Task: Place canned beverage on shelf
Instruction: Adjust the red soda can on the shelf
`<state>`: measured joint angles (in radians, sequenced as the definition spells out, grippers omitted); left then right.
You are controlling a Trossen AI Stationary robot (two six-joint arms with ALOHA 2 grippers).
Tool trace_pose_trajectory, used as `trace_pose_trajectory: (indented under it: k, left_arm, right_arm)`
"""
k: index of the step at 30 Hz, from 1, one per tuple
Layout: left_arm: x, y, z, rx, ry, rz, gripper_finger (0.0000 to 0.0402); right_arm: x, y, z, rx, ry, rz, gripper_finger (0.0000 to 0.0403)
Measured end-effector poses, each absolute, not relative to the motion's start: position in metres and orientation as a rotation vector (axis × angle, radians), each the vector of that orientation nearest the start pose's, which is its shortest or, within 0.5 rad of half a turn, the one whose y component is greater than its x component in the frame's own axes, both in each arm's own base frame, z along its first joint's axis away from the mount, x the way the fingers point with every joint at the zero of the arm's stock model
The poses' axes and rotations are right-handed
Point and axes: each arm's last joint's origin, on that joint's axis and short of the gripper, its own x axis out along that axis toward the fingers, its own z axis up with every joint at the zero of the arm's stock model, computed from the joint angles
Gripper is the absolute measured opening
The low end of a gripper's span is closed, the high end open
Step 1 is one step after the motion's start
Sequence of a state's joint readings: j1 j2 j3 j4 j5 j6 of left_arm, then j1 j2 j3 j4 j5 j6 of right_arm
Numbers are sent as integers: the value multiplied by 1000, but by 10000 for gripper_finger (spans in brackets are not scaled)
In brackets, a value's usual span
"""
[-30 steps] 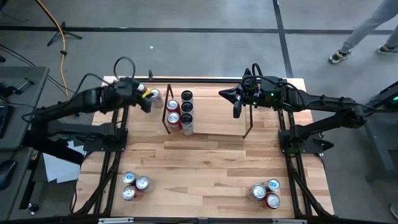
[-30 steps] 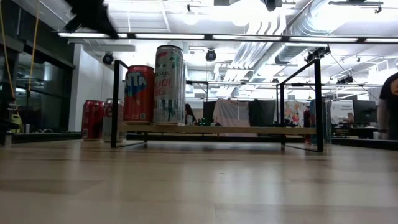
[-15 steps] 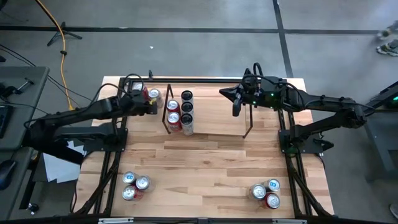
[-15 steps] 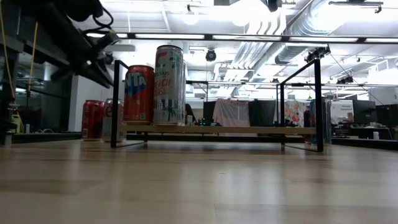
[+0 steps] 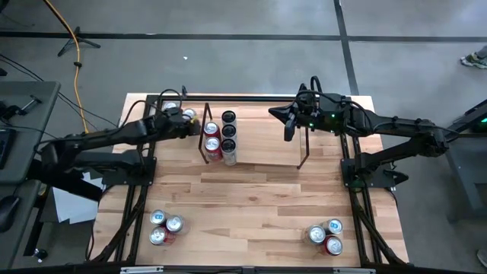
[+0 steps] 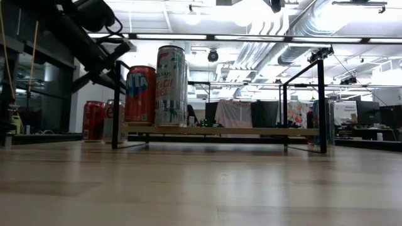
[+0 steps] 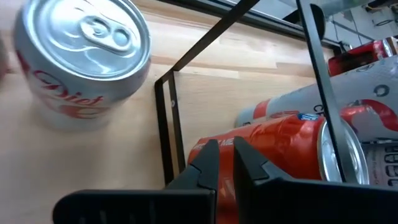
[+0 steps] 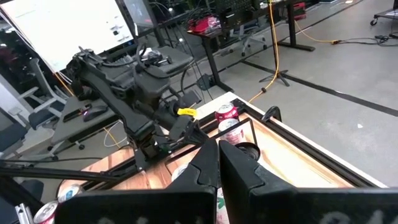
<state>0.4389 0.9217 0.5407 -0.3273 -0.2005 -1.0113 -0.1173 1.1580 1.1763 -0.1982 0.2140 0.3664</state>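
The shelf, a light wood board with black rod frames at its ends, stands at the far middle of the table. Several cans stand on its left end, and in the low view a red can and a tall silver can show there. My left gripper is shut and empty beside the shelf's left end. A silver can with red lettering stands on the table just beyond it, next to another can. My right gripper is shut and empty above the shelf's right part.
Three cans stand at the near left and three more at the near right. A black rail frame edges the table. The wood between the shelf and the near cans is bare. A person's shoe shows on the floor far right.
My left gripper has come down and gone toward the table's right, up to the shelf's left end. My right arm has kept still.
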Motion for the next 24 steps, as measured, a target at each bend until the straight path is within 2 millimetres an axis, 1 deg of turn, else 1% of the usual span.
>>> trace_pose_trajectory:
  k: [9, 12, 21, 24]
  left_arm:
    - [175, 88, 208, -1029, 349, 921, 0]
    - [178, 90, 210, -1033, 320, 900, 0]
    - [180, 89, 211, -1064, 312, 864, 0]
    - [182, 90, 214, -1064, 276, 844, 0]
  right_arm:
    - [250, -36, 393, 353, 118, -360, 0]
    - [250, -36, 393, 353, 118, -360, 0]
    - [250, -36, 393, 346, 119, -361, 0]
    - [250, -36, 393, 344, 115, -378, 0]
